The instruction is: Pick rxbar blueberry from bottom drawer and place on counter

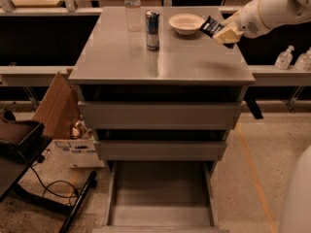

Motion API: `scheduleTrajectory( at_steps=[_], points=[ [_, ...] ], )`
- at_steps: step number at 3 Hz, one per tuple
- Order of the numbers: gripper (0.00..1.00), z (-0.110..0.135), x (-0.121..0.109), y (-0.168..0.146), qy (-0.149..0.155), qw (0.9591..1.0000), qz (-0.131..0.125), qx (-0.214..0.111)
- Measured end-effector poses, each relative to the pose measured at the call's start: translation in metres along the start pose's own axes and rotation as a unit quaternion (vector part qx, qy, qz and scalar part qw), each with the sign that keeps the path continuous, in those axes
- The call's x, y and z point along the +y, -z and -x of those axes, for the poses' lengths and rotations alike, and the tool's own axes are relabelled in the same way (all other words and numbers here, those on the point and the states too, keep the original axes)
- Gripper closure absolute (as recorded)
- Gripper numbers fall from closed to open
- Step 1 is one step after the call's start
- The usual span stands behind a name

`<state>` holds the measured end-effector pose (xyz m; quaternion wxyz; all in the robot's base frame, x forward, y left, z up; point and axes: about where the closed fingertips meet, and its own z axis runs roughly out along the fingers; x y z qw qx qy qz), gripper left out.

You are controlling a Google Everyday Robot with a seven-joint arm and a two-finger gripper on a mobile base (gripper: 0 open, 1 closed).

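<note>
The rxbar blueberry (211, 26), a dark flat wrapped bar with white lettering, is in my gripper (221, 32) above the right rear part of the counter (160, 57). The gripper is opening around the bar, and the white arm reaches in from the upper right. The bottom drawer (160, 198) is pulled out at the bottom of the view, its flat grey floor showing nothing on it.
On the counter stand a silver-blue can (152, 30), a clear water bottle (132, 6) and a white bowl (186, 23). A cardboard box (58, 106) and cables lie on the floor to the left. Small bottles (284, 58) stand at the right.
</note>
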<state>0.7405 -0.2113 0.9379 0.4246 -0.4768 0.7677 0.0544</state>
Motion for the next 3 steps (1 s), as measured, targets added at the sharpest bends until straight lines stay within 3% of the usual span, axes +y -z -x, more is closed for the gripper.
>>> scheduleTrajectory(
  at_steps=[2, 3],
  points=[
    [0.08, -0.0001, 0.0027, -0.0066, 0.000, 1.0000, 0.005, 0.000],
    [0.00, -0.0002, 0.0036, -0.0088, 0.000, 1.0000, 0.007, 0.001]
  ],
)
